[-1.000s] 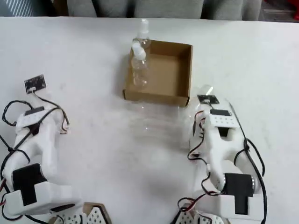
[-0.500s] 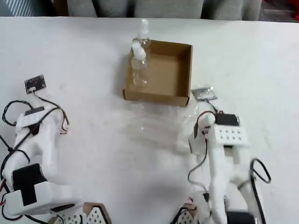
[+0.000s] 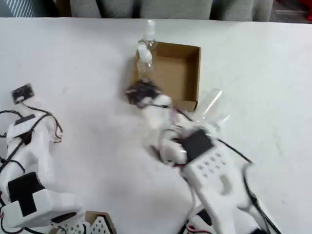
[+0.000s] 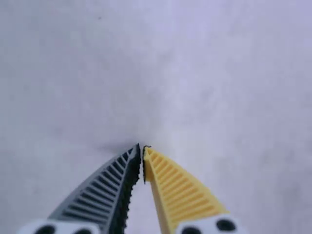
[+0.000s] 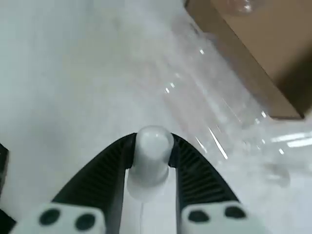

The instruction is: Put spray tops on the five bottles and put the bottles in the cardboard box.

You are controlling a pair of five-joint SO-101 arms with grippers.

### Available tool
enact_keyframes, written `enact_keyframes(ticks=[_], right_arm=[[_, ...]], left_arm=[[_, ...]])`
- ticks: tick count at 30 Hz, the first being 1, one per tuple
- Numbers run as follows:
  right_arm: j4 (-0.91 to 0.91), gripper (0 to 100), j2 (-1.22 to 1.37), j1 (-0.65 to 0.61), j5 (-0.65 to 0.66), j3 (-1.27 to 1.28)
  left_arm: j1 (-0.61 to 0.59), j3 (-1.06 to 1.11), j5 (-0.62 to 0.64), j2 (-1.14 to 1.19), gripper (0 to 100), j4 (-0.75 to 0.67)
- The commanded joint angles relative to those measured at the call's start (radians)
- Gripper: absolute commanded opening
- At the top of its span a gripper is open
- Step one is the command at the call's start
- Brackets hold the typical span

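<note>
The cardboard box (image 3: 192,58) stands open at the table's far middle. One clear bottle with a white spray top (image 3: 145,62) stands upright in its left part, and another (image 3: 150,33) stands in its back left corner. More clear bottles (image 3: 210,103) lie on the table by the box's front right corner; they are also in the right wrist view (image 5: 214,122), near the box (image 5: 253,53). My right gripper (image 5: 153,139) is shut on a white spray top (image 5: 152,161); it hovers at the box's front left corner (image 3: 141,95). My left gripper (image 4: 142,148) is shut with nothing in it, over bare table at the far left (image 3: 22,92).
The right arm's white body (image 3: 214,170) stretches diagonally over the table in front of the box. The left arm's base (image 3: 29,195) sits at the near left. Grey chair backs (image 3: 161,9) line the far edge. The white table (image 3: 87,63) is bare left of the box.
The right arm has swung from the right side leftward across the lying bottles to the box's front left corner. The left gripper has shifted slightly left.
</note>
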Motion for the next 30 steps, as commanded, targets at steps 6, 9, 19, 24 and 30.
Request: enact_keyframes(ticks=[6,9,19,24,30], right_arm=[[-0.443,2.1,0.472,-0.163,-0.103,-0.110],[-0.470,2.1,0.627,-0.180,-0.181,-0.235],[-0.297,14.3,0.977,-0.203,-0.212,-0.614],[-0.111,22.9,1.000,-0.197,-0.204,-0.769],[0.199,22.9,0.938,-0.134,-0.187,-0.980]], left_arm=[[-0.090,-0.054,0.040,-0.027,2,-0.049],[-0.111,-0.055,0.071,-0.025,2,-0.074],[-0.122,-0.055,0.091,-0.025,2,-0.083],[-0.119,-0.055,0.089,-0.024,2,-0.084],[-0.119,-0.055,0.089,-0.024,2,-0.084]])
